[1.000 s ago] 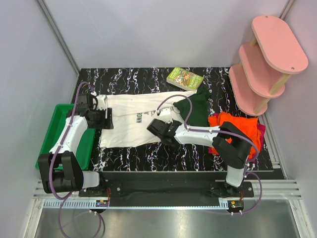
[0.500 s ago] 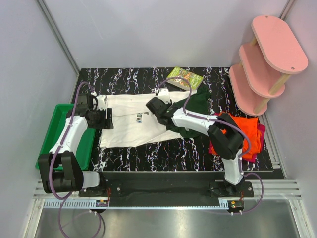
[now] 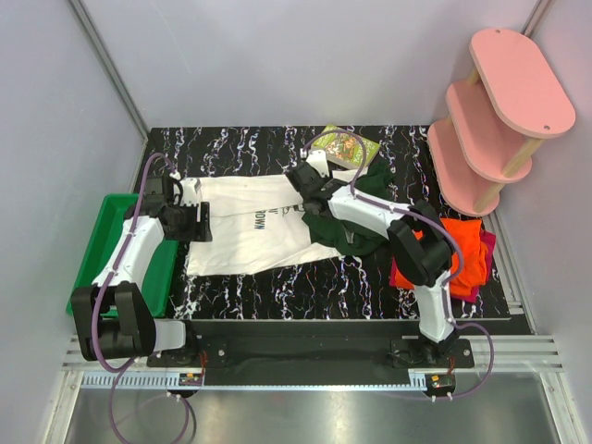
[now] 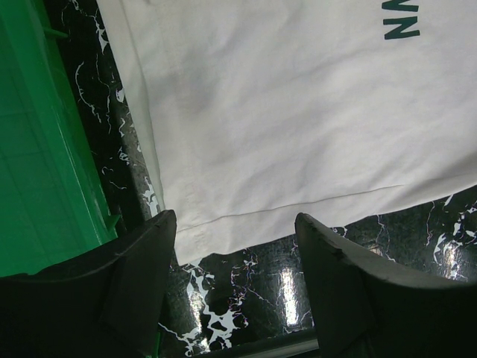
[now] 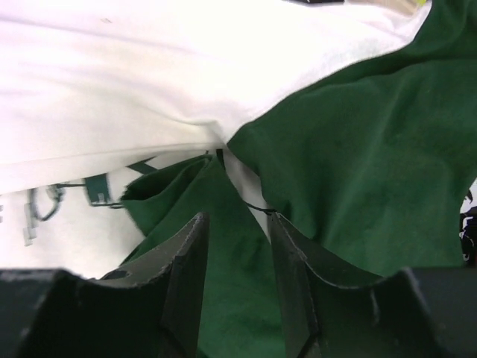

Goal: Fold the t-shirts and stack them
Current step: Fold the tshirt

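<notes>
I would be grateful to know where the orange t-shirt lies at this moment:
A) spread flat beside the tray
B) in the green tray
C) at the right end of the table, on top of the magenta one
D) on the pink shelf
C: in the top view the orange t-shirt sits bunched at the right end of the table, with the magenta t-shirt peeking out from under its edge.

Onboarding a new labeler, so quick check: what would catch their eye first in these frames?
The cream-white t-shirt with dark green sleeves, spread flat across the middle of the black marbled table, dominates. The right gripper sits over its bunched green sleeve, fingers apart. An orange t-shirt lies crumpled at the table's right edge, with a pink tiered shelf behind it.
</notes>
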### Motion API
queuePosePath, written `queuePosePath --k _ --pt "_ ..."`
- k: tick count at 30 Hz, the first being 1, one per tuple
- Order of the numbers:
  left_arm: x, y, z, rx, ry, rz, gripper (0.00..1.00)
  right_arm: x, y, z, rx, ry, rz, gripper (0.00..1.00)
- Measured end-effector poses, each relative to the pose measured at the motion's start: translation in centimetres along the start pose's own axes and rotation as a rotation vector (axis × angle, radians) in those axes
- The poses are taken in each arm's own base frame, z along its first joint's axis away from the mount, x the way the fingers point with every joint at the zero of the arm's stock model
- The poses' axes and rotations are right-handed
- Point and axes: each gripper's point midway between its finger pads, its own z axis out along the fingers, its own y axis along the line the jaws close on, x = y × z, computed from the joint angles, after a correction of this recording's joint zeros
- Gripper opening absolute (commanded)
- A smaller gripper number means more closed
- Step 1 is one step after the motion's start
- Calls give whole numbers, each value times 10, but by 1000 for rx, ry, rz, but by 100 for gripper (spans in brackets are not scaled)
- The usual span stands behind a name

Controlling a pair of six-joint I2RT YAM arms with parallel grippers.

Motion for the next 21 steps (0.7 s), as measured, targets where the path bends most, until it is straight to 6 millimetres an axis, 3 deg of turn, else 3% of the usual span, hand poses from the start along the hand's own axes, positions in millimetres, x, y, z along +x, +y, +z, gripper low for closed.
queuePosePath --k 4,7,11,15,21 --pt "0 0 0 1 0 0 70 -22 11 -30 -59 -58 19 47" --pt "0 -1 0 6 -1 0 70 -36 32 -62 -132 -115 25 47" --pt "0 -2 0 12 -1 0 70 -23 64 -83 -210 -112 -4 47" --pt "0 -3 0 15 -1 -1 70 -1 77 -76 -215 -67 -28 46" --pt "0 -3 0 17 0 0 70 33 74 -49 -145 8 -75 46"
